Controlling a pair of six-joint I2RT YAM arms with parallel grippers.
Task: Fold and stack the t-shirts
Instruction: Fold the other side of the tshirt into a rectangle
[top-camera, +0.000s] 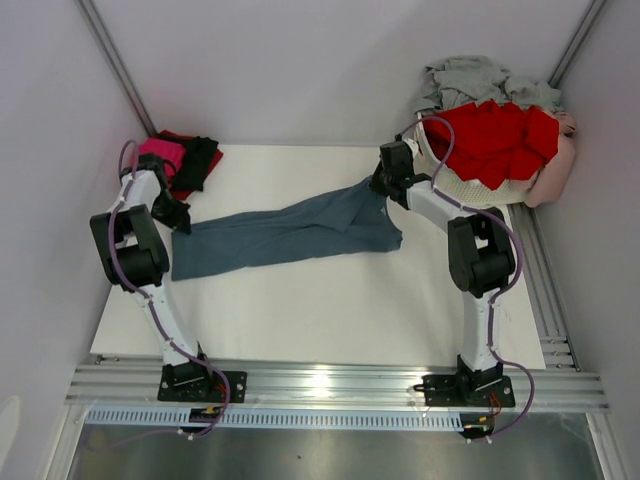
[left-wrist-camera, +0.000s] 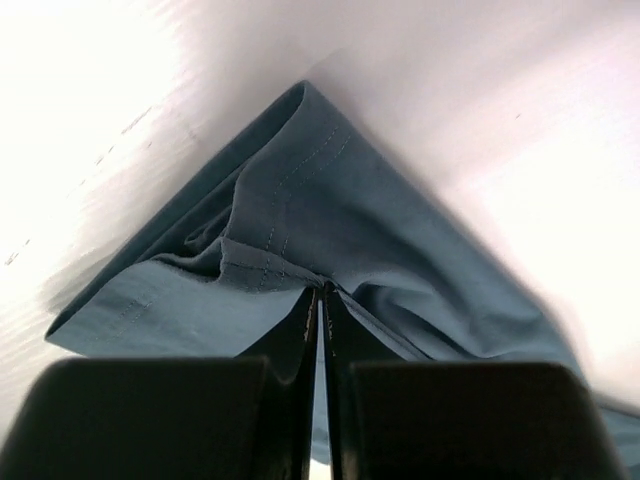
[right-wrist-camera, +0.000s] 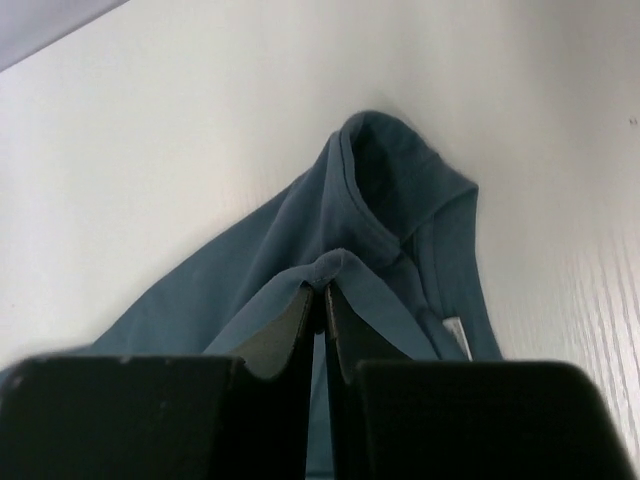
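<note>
A slate blue-grey t-shirt (top-camera: 290, 232) lies stretched in a long band across the white table. My left gripper (top-camera: 182, 222) is shut on its left end; the left wrist view shows the jaws pinching a stitched hem (left-wrist-camera: 270, 255). My right gripper (top-camera: 381, 186) is shut on its right end, lifted a little; the right wrist view shows the jaws pinching a fold (right-wrist-camera: 345, 265) near the collar and small white neck label (right-wrist-camera: 455, 335). Folded magenta-pink (top-camera: 160, 153), red and black (top-camera: 200, 160) shirts sit stacked at the back left. Red (top-camera: 495, 140) and pale grey (top-camera: 475, 80) shirts fill the basket.
A white lattice basket (top-camera: 462, 188) stands at the back right, close behind the right arm. A pinkish cloth (top-camera: 555, 170) hangs over its right side. Walls close in on three sides. An aluminium rail (top-camera: 330, 385) runs along the near table edge.
</note>
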